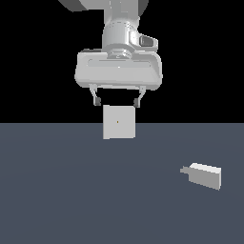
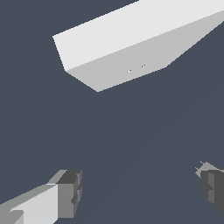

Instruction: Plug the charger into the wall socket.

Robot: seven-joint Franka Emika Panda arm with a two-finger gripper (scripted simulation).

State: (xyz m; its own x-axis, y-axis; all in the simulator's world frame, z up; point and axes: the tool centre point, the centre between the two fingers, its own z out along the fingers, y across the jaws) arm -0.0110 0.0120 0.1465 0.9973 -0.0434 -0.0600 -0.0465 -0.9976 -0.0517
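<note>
The charger (image 1: 206, 174) is a small white block lying on the dark floor at the exterior view's right, its short prong stub pointing toward the exterior view's left. The wall socket (image 1: 118, 122) is an upright white square plate with a tiny yellowish dot at its centre, standing mid-scene. My gripper (image 1: 117, 101) hangs open above the socket's top edge, fingers spread and nothing between them. In the wrist view the wall socket (image 2: 131, 48) shows as a slanted white slab with small yellowish dots, and both dark fingertips (image 2: 70, 192) are wide apart. The charger is partly in the wrist view, at the right beside the right fingertip.
A flat dark grey-blue floor (image 1: 71, 190) spreads under everything. The background behind the socket is black. The arm's white wrist body (image 1: 119, 66) sits right above the socket.
</note>
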